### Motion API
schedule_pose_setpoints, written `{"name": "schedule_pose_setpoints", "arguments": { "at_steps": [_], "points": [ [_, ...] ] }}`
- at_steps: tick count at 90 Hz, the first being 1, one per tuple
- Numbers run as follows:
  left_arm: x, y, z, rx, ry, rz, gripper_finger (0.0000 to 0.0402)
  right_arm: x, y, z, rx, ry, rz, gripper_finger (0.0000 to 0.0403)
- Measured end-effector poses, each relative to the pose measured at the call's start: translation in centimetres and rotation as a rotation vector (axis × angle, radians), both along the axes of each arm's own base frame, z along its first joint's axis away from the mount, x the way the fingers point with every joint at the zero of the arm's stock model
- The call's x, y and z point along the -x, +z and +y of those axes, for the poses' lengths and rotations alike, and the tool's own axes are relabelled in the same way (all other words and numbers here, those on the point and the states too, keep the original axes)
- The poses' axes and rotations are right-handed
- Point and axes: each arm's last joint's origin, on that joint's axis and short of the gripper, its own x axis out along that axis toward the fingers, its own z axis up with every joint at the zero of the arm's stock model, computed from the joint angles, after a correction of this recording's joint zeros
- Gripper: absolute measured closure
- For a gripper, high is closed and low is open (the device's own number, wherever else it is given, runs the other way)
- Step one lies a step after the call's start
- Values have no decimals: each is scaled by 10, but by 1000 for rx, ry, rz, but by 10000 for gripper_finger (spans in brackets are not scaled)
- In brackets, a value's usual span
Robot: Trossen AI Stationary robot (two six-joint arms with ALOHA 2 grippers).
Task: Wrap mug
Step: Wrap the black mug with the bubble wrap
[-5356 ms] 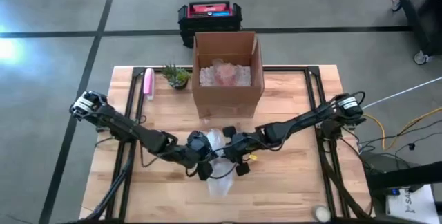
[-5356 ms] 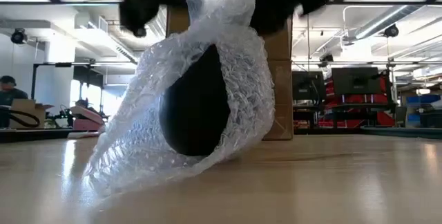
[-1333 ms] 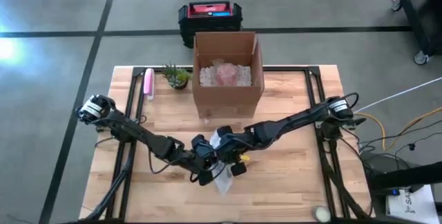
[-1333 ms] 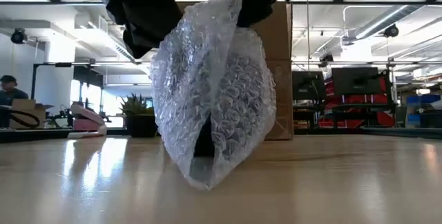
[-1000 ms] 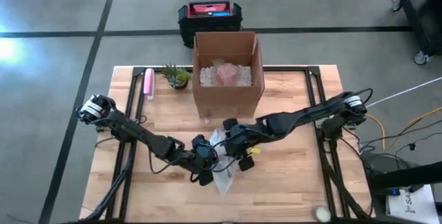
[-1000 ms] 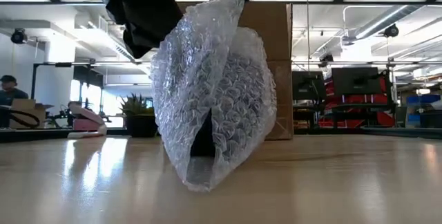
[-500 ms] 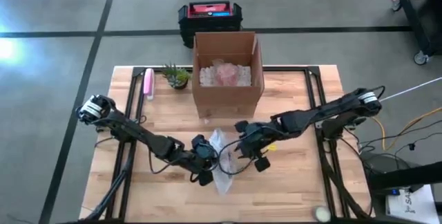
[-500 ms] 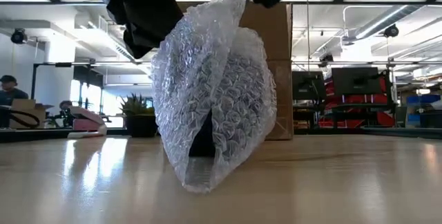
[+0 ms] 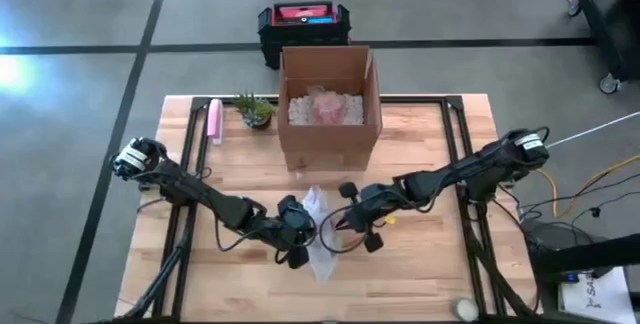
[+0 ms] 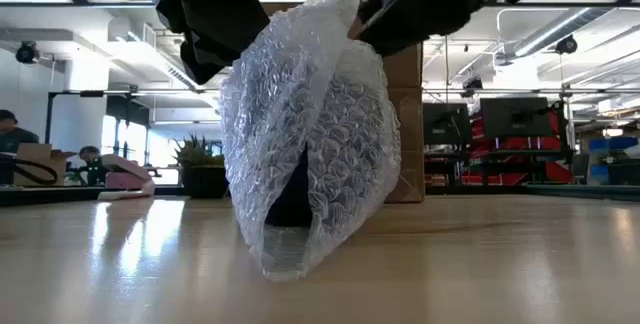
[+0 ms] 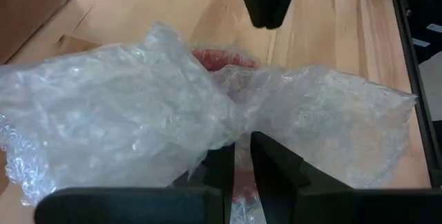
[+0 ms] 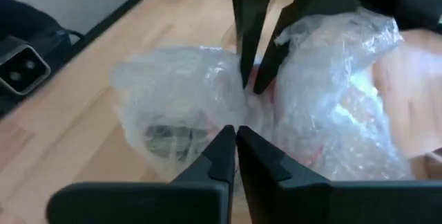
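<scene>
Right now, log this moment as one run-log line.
task: wrap mug | left end effector: shut on bubble wrap | right end effector: shut, beside wrap | mug: mostly covered

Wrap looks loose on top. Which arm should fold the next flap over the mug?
Probably the right: its gripper sits shut and free beside the bubble wrap, while the left gripper is pinching the wrap.

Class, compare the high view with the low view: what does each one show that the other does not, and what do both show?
Only the high view shows inside the cardboard box, where pale filler and a pink item lie, plus the black case on the floor. Only the low view shows the dark gap low in the bubble wrap and the room's people. Both share the wrap, box, small plant, left gripper pinching the wrap, and right gripper beside it.
</scene>
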Motion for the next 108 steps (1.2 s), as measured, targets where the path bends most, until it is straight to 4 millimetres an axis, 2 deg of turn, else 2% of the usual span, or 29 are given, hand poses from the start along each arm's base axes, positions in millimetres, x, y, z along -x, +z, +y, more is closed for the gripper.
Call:
{"name": "schedule_pose_setpoints", "arguments": {
  "at_steps": [33,51,68,82,108],
  "points": [
    [0,1,0,1,0,-4,365,-29,-2,10,33,34,-3,401],
    [0,1,0,3,0,-9,365,-33,-1,24,33,83,-58,401],
    [0,1,0,-1,-2,-4,365,-40,-19,12,21,20,3,400],
    [0,0,0,-2,-4,-3,365,-43,-28,11,17,11,16,400],
    [1,6,0,10,-2,-28,365,-43,-29,10,14,3,29,400]
  ]
}}
